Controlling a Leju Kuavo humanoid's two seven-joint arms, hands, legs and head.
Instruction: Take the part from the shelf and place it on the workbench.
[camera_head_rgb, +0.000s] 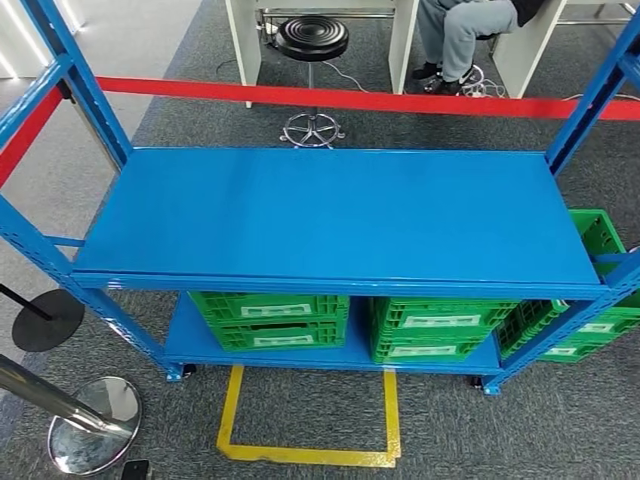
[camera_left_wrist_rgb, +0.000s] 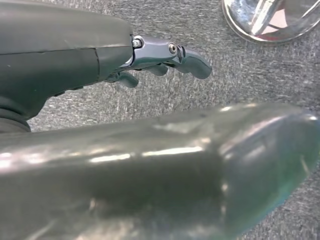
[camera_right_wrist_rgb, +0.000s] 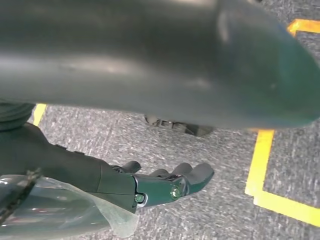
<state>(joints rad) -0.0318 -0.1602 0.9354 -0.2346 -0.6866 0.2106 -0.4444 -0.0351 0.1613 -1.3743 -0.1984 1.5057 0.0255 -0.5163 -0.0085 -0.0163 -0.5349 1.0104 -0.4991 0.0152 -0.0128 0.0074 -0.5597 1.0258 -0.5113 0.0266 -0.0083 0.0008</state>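
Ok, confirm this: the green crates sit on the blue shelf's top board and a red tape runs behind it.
Not quite. The green crates sit on the lower board, under the top board of the blue shelf, which is bare in the head view. The red tape does run behind it.

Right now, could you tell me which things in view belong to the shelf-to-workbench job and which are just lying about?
Job: blue shelf, green crates, left hand, right hand.
Lying about: black stool, red barrier tape, chrome stanchion base, yellow floor marking.
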